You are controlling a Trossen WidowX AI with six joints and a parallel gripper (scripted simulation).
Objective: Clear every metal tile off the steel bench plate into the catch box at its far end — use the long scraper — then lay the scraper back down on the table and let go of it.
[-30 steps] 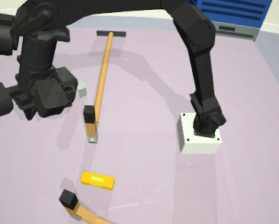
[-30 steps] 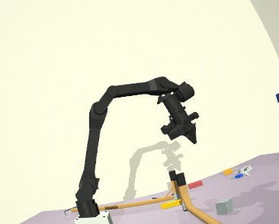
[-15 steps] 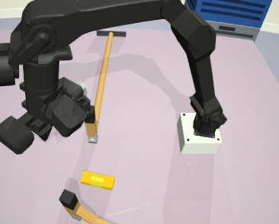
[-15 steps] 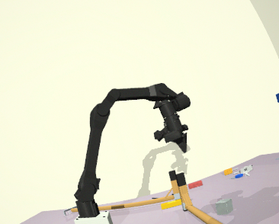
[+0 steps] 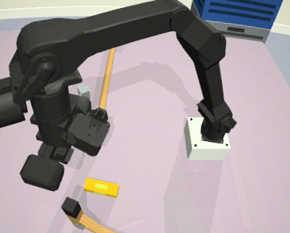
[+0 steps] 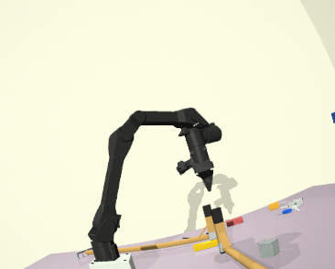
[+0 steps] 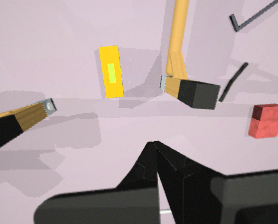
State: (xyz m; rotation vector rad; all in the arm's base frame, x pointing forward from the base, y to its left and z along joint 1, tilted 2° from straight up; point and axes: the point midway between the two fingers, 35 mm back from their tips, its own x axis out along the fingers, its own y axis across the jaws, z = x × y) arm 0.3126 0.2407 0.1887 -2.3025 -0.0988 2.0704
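Behind the pale pink worktop [image 5: 143, 178] [image 6: 297, 238] [image 7: 50, 30], can see a cream wall [image 6: 91, 55], with a blue cabinet [image 5: 242, 12] near a corner of the top view. Stands on a white base block [image 5: 194, 152] [image 6: 124, 263], arched high and bent down over the tools. Holds nothing in the end effector [image 5: 62, 152] [image 6: 210, 188] [image 7: 153, 143]: closed, tips together, pointing down above the upright grips in the exterior view. Can make out 2 long wooden-handled tools on the worktop, both apart from those tips. Would take one handled tool as probably the long scraper; runs left past the base in the exterior view and ends in a black-topped upright grip. Can trace the other handled tool [image 5: 83, 219] [image 6: 178, 242] [image 7: 178, 30] toward the lower right, with its own black-topped grip near the first. Between the 2, can see a yellow block [image 5: 101, 187] [image 6: 205, 246] [image 7: 111, 72] lying flat. Farther off, can find a red block [image 6: 234, 221] [image 7: 265, 121], a gray block [image 5: 83, 91] [image 6: 268, 248], an orange piece [image 6: 274, 206] and a blue piece [image 6: 286, 211].
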